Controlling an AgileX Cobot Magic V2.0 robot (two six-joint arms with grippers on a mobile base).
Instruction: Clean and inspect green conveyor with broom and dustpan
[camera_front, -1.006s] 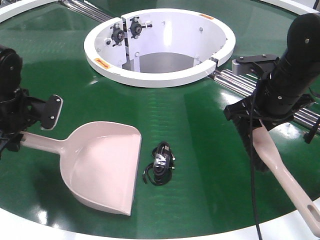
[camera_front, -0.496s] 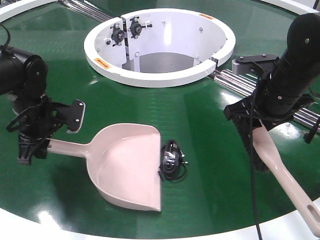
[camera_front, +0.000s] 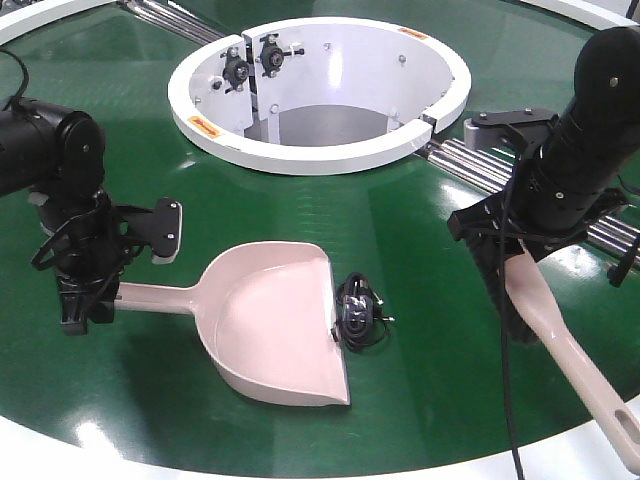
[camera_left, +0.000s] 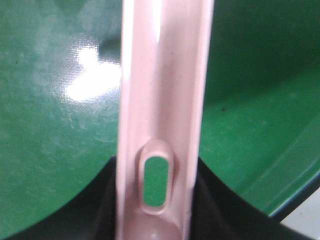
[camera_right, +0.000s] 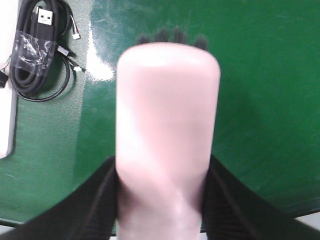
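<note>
The pink-beige dustpan (camera_front: 275, 330) lies flat on the green conveyor (camera_front: 400, 240), its open lip facing right. My left gripper (camera_front: 85, 300) is shut on the end of the dustpan's handle (camera_left: 162, 100), beside the slotted hole. A bundled black cable (camera_front: 358, 312) rests against the pan's lip. On the right, my right gripper (camera_front: 512, 250) is shut on the broom (camera_front: 570, 360), which tilts with its dark bristles (camera_front: 500, 290) down above the belt and its handle toward the front edge. In the right wrist view the broom (camera_right: 167, 125) fills the middle, the cable (camera_right: 37, 50) at upper left.
A large white ring-shaped opening (camera_front: 320, 150) stands behind the work area. Metal rollers (camera_front: 480, 165) run from it to the right, just behind my right arm. The white rim (camera_front: 300, 470) bounds the belt at the front.
My left arm has slid the dustpan rightward across the belt, and the cable bundle has been pushed right ahead of the lip. The right arm and broom have not moved.
</note>
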